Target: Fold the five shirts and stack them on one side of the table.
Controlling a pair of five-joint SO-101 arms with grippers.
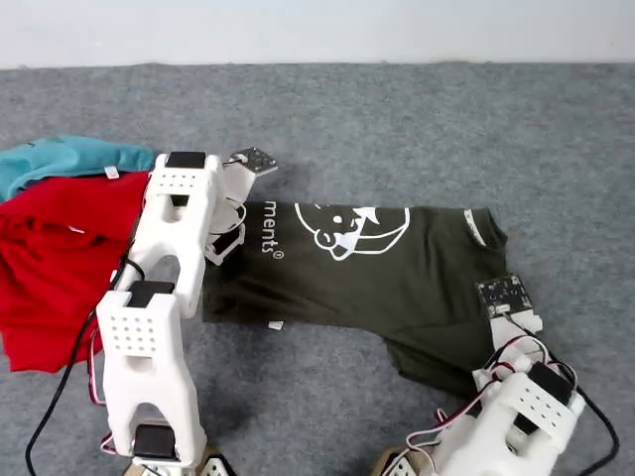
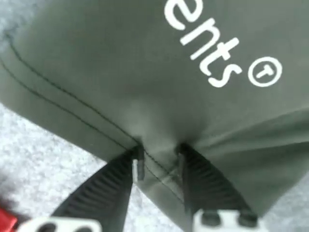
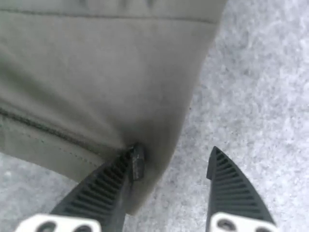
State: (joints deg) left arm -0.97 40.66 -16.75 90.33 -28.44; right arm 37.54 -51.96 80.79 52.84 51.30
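Centre of the high view, the dark olive shirt (image 1: 397,278) lies spread across the grey worktop (image 1: 397,119), white print up, its collar end toward the right of the frame. The left arm stretches in from the lower left, and its end effector (image 1: 226,243) sits right at the shirt's left edge. From the wrist, that left end effector (image 2: 159,159) has both black fingers (image 2: 137,166) drawn in on the stitched hem. The cloth is puckered between them, but it is still part open on the dark olive shirt (image 2: 120,58).

Over at the lower right the other arm sits at the shirt's sleeve. The right end effector (image 3: 176,157) is part open. One finger (image 3: 135,162) touches the edge of the olive fabric (image 3: 96,72), and the other is over bare grey surface.

At the left edge of the high view a red shirt (image 1: 60,258) lies crumpled, with a teal shirt (image 1: 60,159) bunched just above it, the two touching.
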